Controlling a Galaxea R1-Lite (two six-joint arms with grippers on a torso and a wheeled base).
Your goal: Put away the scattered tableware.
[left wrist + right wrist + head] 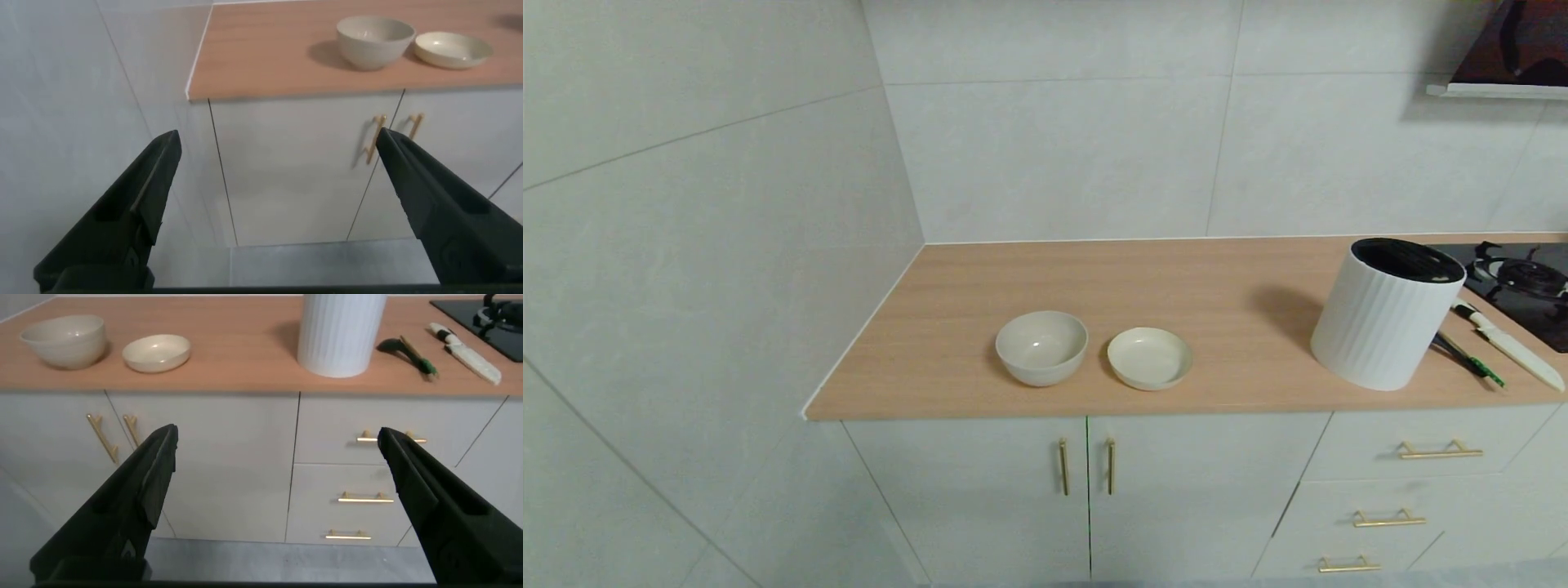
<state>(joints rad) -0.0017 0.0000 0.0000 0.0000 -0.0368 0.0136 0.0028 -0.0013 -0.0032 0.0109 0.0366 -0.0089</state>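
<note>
Counter, bowl well beyond left pincer

right gripper: jaws wide apart, low in front of the cabinet fronts
counter: wooden, above doors and drawers with gold handles
bowl: upright, just beside shallow dish, not touching
ribbed white container: between shallow dish and green-tipped utensil
knife: white, between green-tipped utensil and hob

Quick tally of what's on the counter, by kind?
Bowls: 2 (deep bowl, shallow bowl)
Ribbed white container: 1
Knife: 1
Dark utensil with a green end: 1
Total: 5
</note>
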